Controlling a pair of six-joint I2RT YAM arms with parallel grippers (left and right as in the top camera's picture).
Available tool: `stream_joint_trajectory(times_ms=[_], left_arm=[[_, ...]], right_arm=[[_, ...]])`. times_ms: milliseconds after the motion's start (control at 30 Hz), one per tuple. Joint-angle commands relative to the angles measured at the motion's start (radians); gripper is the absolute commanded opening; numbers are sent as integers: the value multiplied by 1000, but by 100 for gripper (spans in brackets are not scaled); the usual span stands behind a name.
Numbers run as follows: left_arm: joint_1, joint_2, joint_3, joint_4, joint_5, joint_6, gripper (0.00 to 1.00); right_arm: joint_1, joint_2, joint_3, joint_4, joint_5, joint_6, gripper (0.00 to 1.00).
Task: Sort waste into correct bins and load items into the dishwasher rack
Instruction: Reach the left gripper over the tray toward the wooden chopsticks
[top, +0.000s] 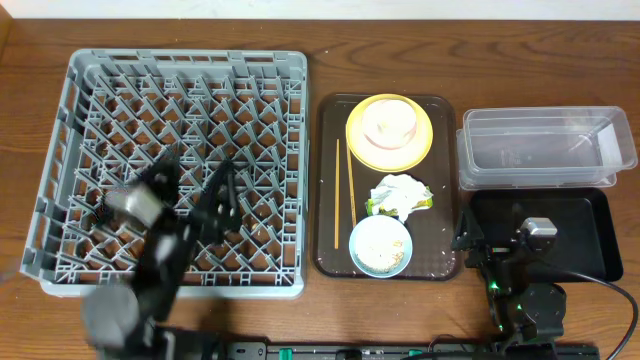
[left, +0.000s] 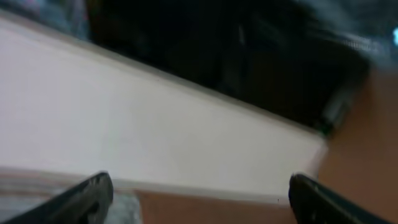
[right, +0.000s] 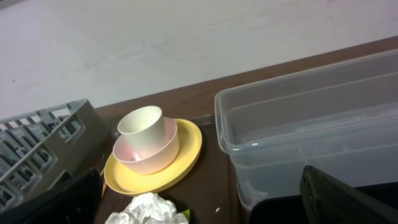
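- I'm seeing the dishwasher rack (top: 190, 62) sitting on the left of the table, with no dishes in it.
- The left arm is hanging over the rack, blurred. Its wrist view is showing the left gripper (left: 202, 200) spread wide and holding nothing.
- The brown serving tray (top: 330, 230) is lying just right of the rack.
- The clear tub (top: 540, 115) is sitting right of the serving tray, and the black tray (top: 590, 230) is lying in front of it.
- The right gripper (right: 205, 208) is hovering by the black tray, fingers spread and pinching nothing.
- The yellow plate (right: 186, 152) is resting at the serving tray's far end, carrying the light pink bowl (right: 155, 158) with the white cup (right: 140, 127) inside.
- The light blue bowl (top: 380, 245) is sitting at the near end, holding the rice scraps (top: 378, 262).
- The napkin (top: 400, 192) is lying between plate and blue bowl, touching the wrapper (top: 372, 207).
- The chopsticks (top: 351, 195) are lying lengthwise along the serving tray's left side.
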Motion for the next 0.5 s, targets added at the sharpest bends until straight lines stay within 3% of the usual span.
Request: stream_joint_trajectory(times_ms=[0, 133, 200, 267, 300, 467], left_arm=[[3, 263, 293, -194, 309, -80, 91], [-25, 572, 612, -631, 447, -80, 91], [-52, 698, 689, -751, 468, -80, 91], [-67, 796, 703, -777, 472, -80, 91], [-69, 838, 703, -777, 472, -80, 98], [-69, 1053, 703, -883, 482, -89, 98]], right_arm=[[8, -4, -1, -3, 0, -11, 99], [8, -4, -1, -3, 0, -11, 99], [8, -4, -1, -3, 0, -11, 99], [8, -4, -1, -3, 0, -11, 99], [8, -4, -1, -3, 0, -11, 99], [8, -4, -1, -3, 0, -11, 99]])
